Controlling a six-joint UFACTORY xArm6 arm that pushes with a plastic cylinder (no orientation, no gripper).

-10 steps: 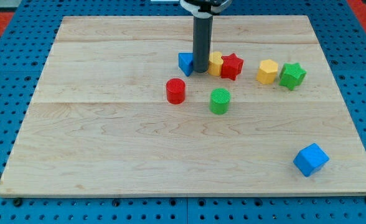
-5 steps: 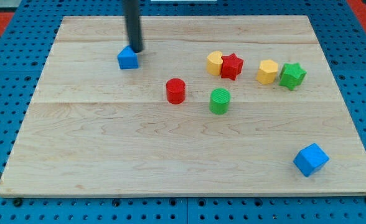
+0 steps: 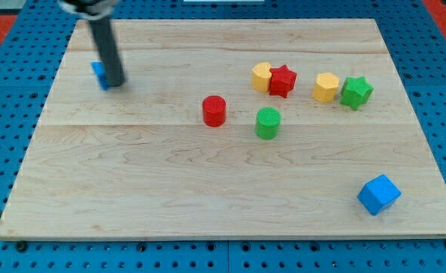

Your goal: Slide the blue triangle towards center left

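Note:
The blue triangle (image 3: 98, 73) lies near the upper left of the wooden board (image 3: 170, 189), mostly hidden behind my dark rod. My tip (image 3: 115, 83) rests on the board against the triangle's right side. Only a thin blue sliver shows to the left of the rod.
A red cylinder (image 3: 214, 111) and a green cylinder (image 3: 268, 123) stand near the middle. A yellow block (image 3: 262, 76), a red star (image 3: 282, 80), a second yellow block (image 3: 325, 87) and a green star (image 3: 356, 92) line the upper right. A blue cube (image 3: 378, 194) sits at the lower right.
My rod has swept left across the board, and the blue triangle has slid with it from beside the yellow block to the upper left. The other blocks have not moved.

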